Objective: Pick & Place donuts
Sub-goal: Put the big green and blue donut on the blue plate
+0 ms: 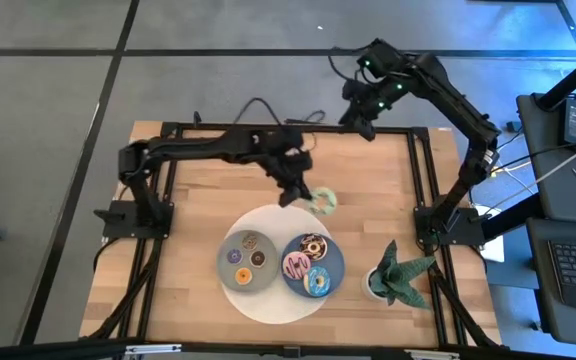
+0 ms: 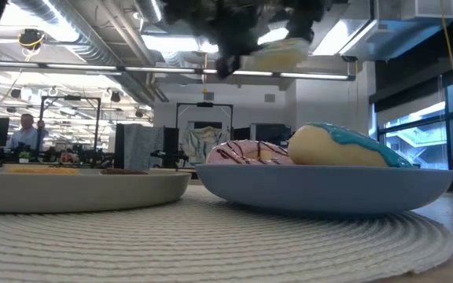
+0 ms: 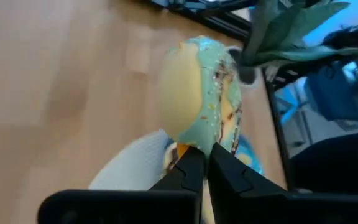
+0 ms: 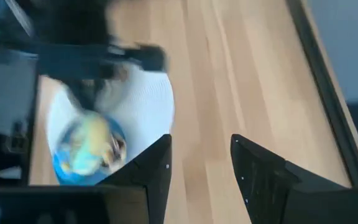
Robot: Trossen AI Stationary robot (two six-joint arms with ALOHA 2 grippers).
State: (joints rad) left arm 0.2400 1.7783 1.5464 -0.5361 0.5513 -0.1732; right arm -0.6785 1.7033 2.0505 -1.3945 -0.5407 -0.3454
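My left gripper [image 1: 296,192] reaches over the middle of the table and is shut on the yellow-green iced donut [image 1: 324,200], which hangs in the air just beyond the far rim of the white mat [image 1: 268,305]. In the low view this donut [image 2: 278,53] floats high above the plates. The chocolate donut [image 1: 312,245], the pink donut [image 1: 296,266] and the blue donut [image 1: 317,282] lie on the blue plate [image 1: 336,262]. Several tiny donuts [image 1: 248,258] lie on the grey plate [image 1: 226,276]. My right gripper [image 4: 201,163] is open, raised above the table's far right part. My left gripper pinches the yellow-green donut by its rim [image 3: 199,142] between the two fingers [image 3: 188,169], which meet almost closed on it. The donut is held nearly flat beyond the fingertips, iced face turned up, lifted clear of the table and the mat.
A potted green plant [image 1: 400,272] stands near the table's right near corner, beside the blue plate. Black rails [image 1: 423,170] frame the wooden table top. Bare wood lies to the left and far side of the mat. Cables [image 1: 268,108] trail off the far edge.
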